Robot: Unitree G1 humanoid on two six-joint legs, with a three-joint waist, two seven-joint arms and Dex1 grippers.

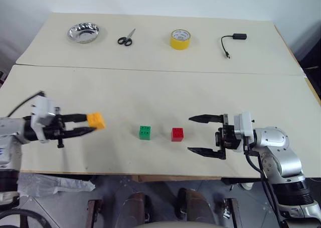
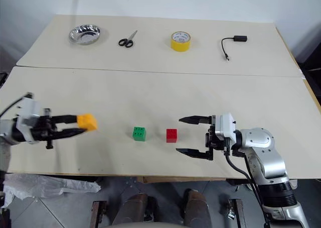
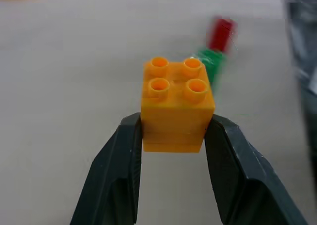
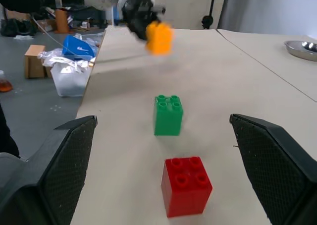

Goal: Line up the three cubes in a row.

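Orange-yellow cube (image 1: pixel 96 120): clamped in left gripper (image 1: pixel 86 124), left of green cube (image 1: pixel 145 132) and red cube (image 1: pixel 177 134). Right gripper (image 1: pixel 205 134): wide, empty.

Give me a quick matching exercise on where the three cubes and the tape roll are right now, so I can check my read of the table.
Things:
1. orange cube
2. green cube
3. red cube
4. yellow tape roll

Places:
A. on the table beside the open right gripper
B. far side of the table, between the scissors and the black cable
C. clamped in the left gripper, off the table
D. on the table, between the other two cubes

Pairs: 1-C, 2-D, 3-A, 4-B
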